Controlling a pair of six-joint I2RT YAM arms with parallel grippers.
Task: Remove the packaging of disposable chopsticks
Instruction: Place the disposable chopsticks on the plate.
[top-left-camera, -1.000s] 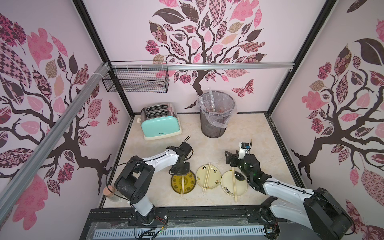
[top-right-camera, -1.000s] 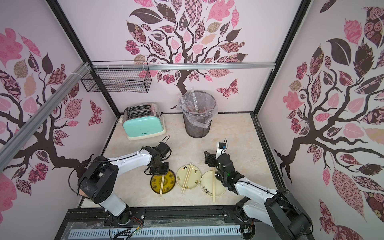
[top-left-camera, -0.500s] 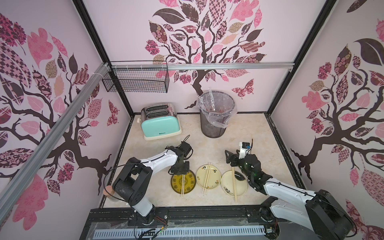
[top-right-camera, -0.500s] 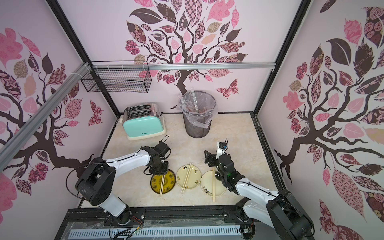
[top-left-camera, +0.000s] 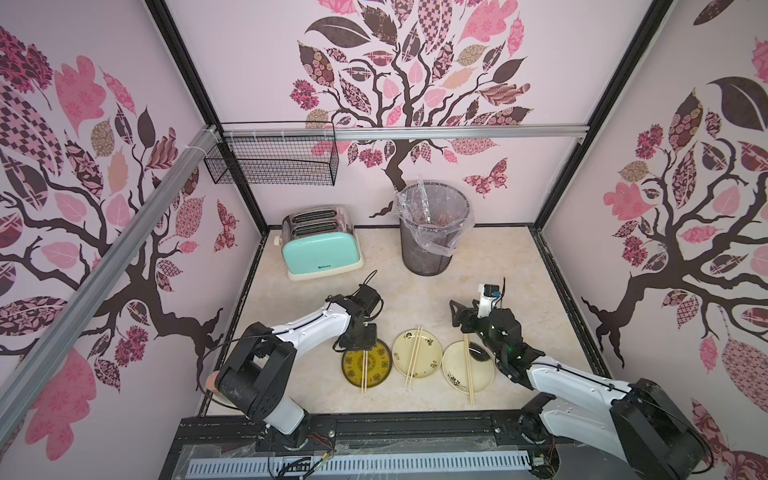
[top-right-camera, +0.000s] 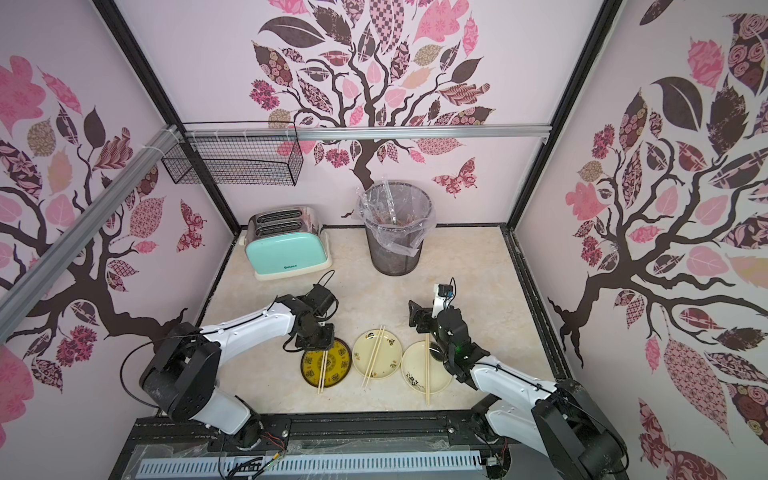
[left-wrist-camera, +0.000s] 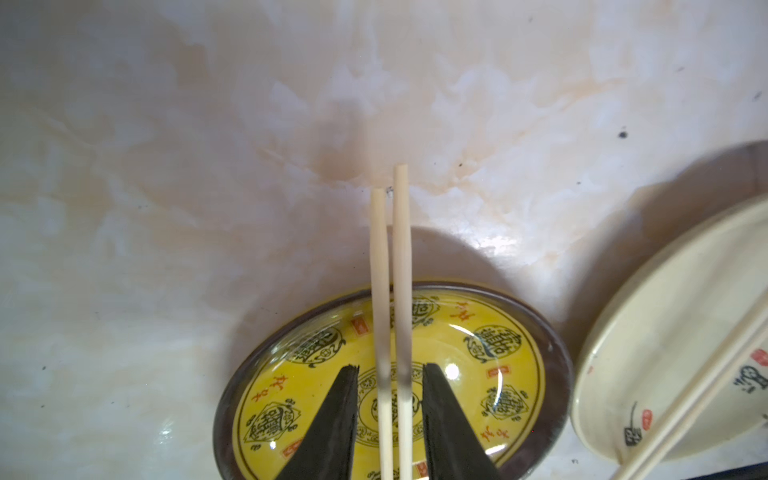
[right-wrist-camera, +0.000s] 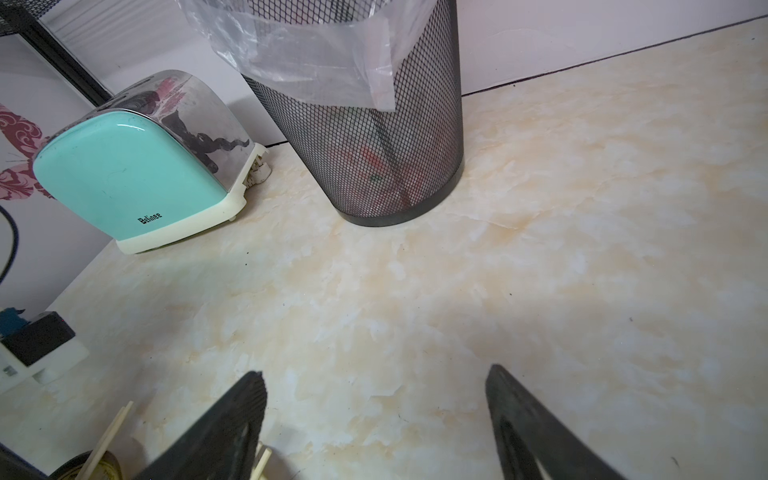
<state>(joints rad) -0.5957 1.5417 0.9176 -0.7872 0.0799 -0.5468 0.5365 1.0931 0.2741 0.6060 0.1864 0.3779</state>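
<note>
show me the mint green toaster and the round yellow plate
mint green toaster (top-left-camera: 320, 254), in a top view, on its front panel
round yellow plate (left-wrist-camera: 457, 328), left wrist view, on its bare yellow face

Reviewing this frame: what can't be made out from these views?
- Packaging in the bin: right wrist view, blurred behind the mesh; count unreadable.
- Left gripper tips: hidden under its own wrist in both top views; the left wrist view cannot tell whether they touch the yellow plate.
- Chopsticks on that plate: one end cut off by the left wrist picture's edge.
- Dark patch on the cream plate: partly covered by the right arm in both top views.
</note>
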